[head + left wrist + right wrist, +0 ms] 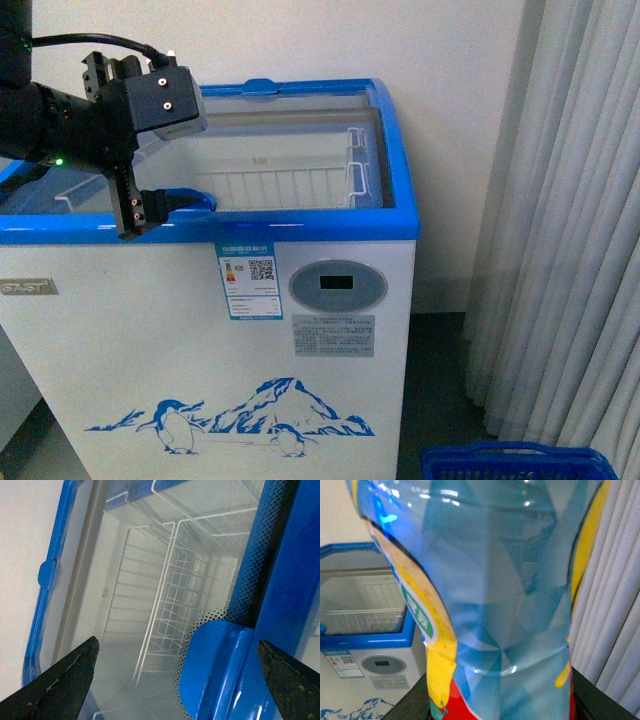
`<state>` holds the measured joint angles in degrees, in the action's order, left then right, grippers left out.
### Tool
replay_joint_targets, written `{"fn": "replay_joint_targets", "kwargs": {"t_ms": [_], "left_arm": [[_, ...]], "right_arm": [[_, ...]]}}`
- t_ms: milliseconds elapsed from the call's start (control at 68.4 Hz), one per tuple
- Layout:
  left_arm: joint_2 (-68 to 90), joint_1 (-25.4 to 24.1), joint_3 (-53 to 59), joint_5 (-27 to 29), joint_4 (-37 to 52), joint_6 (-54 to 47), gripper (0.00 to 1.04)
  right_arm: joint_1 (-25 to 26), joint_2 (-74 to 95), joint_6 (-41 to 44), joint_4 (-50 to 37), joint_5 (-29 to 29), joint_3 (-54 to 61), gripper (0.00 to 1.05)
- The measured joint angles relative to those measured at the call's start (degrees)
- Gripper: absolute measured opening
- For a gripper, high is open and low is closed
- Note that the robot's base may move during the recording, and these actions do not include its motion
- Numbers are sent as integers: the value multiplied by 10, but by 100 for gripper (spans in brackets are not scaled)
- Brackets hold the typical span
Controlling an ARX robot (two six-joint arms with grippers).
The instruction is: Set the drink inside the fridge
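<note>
The left arm reaches in over the fridge (300, 228), wrist bent down. The left gripper (150, 210) is spread wide, its 2 fingers straddling the blue lid handle (192, 200). The right gripper (500, 712) clamps the drink (495, 605), held clear of the fridge, near the pale curtain (570, 250).

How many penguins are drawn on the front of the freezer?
2. A larger penguin stands left of the mountains; a smaller penguin stands below them, further right. None seems hidden.

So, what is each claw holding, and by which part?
Right claw grips the drink pouch by its lower end; left claw, open at the lid handle, holds nothing.
</note>
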<state>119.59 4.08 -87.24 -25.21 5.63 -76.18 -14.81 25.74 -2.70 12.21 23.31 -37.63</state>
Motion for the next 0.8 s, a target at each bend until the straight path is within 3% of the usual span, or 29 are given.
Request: {"fn": "replay_joint_targets", "kwargs": {"t_ms": [321, 497, 804], "left_arm": [[90, -4, -126, 16, -6, -14, 97], [150, -7, -233, 52, -10, -22, 97], [325, -12, -550, 123, -100, -26, 97]], "right_arm": [[0, 0, 0, 0, 0, 0, 42], [0, 0, 0, 0, 0, 0, 42], [0, 0, 0, 0, 0, 0, 42]]}}
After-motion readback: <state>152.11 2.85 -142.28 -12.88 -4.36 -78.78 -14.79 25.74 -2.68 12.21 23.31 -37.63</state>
